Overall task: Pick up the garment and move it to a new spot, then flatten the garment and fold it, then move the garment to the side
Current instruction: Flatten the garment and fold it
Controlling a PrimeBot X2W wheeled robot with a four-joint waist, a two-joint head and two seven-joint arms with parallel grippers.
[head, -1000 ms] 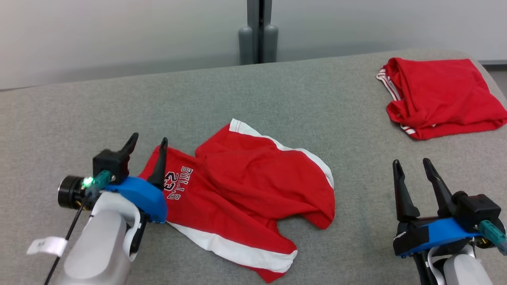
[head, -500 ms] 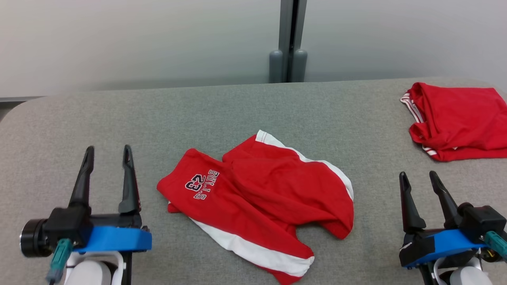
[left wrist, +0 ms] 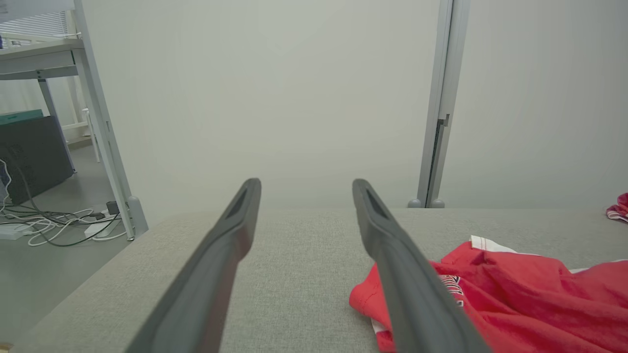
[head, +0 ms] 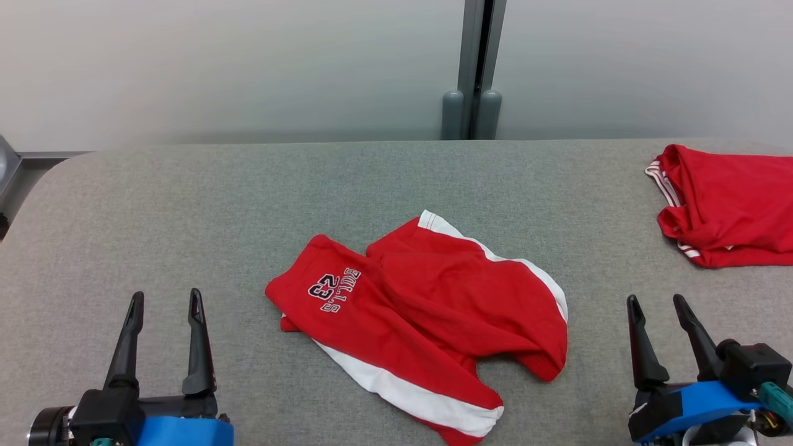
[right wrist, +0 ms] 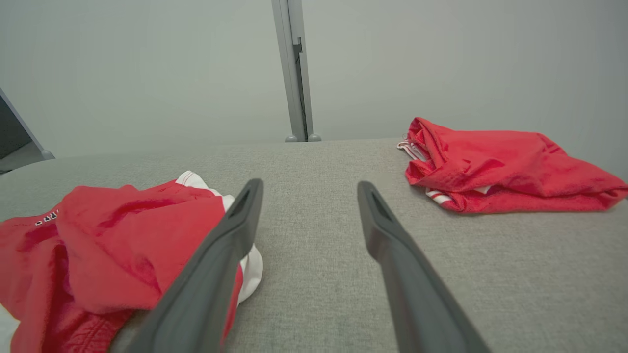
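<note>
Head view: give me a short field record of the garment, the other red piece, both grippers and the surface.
garment: red shorts, white trim, BULLS 23 print, crumpled mid-table, not yet flattened
other item: second red garment, bunched at the table's far right
left gripper: jaws open, empty, left of the shorts, apart from them
right gripper: jaws open, empty, right of the shorts, apart from them
surface: grey fabric table

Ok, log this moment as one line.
garment: crumpled, unfolded, on table | left gripper: open, empty | right gripper: open, empty | second red garment: far right | flattening: not yet done
</note>
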